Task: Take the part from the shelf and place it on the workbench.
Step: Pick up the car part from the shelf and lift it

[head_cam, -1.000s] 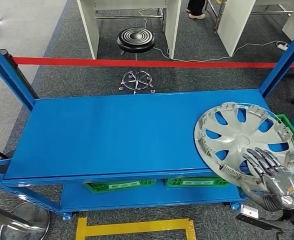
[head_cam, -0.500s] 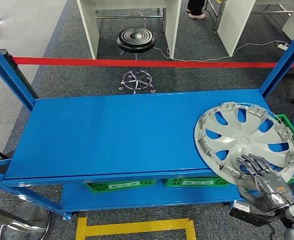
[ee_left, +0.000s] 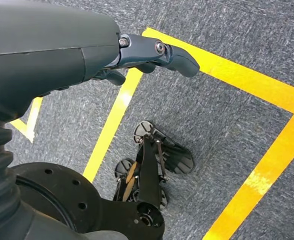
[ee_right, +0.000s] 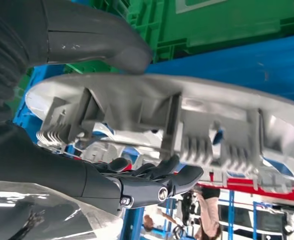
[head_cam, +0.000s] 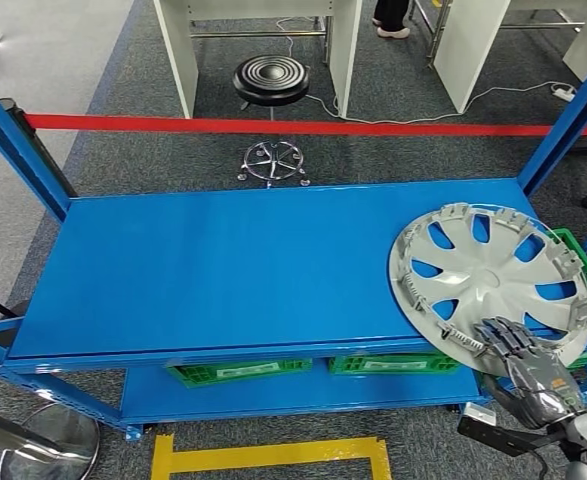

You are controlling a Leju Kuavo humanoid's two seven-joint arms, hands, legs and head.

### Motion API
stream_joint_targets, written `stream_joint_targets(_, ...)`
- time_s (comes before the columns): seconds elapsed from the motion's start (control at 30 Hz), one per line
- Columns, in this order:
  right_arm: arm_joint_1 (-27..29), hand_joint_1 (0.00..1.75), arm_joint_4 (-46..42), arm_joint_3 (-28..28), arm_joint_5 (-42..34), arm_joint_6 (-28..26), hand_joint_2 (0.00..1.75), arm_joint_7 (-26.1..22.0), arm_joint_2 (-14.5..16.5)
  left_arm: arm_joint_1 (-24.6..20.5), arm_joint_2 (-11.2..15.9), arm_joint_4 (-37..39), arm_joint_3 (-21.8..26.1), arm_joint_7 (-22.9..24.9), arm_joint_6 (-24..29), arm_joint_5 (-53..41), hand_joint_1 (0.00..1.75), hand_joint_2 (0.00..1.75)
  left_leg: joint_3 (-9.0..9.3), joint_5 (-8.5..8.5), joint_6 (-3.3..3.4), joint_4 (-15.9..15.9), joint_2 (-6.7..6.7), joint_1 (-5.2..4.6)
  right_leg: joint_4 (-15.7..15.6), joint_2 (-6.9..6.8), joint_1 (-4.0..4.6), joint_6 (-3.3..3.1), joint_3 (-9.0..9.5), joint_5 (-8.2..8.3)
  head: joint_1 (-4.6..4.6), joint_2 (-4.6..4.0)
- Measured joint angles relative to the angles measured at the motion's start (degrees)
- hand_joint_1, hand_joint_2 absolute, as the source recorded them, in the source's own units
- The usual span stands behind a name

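The part is a silver hubcap (head_cam: pixel 486 280) lying inner side up at the right end of the blue shelf (head_cam: pixel 222 270), its near rim jutting past the shelf's front edge. My right hand (head_cam: pixel 531 365) is at that near rim, with its fingers curled over the top. In the right wrist view the thumb (ee_right: pixel 111 47) lies against one face of the hubcap (ee_right: pixel 213 115) and the dark fingers (ee_right: pixel 164 182) close on the other, so the rim is clamped between them. My left hand (ee_left: pixel 153 52) hangs over the floor holding nothing, its fingers stretched out.
Green crates (head_cam: pixel 237 370) sit on the lower shelf level. Blue uprights (head_cam: pixel 18 150) stand at both shelf ends. Behind the shelf are a red barrier tape (head_cam: pixel 275 126), a black stool (head_cam: pixel 271 80) and white desks. Yellow floor marking (head_cam: pixel 267 455) lies in front.
My right hand has drawn back from the hubcap's middle to its near rim and its fingers have curled down onto it. The hubcap has not moved.
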Motion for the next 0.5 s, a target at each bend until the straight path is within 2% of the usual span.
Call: stream_joint_targets(0.5,0.2,0.00,1.5,-0.2,1.6,-1.3,1.75,0.3,0.0,0.0,0.1,0.0,0.3,0.2,0.2,-0.2,0.00,1.75,0.00,0.00,0.00,0.0,0.00,0.00,0.0,0.00,0.00,0.00,-0.01,0.00,0.00,0.00)
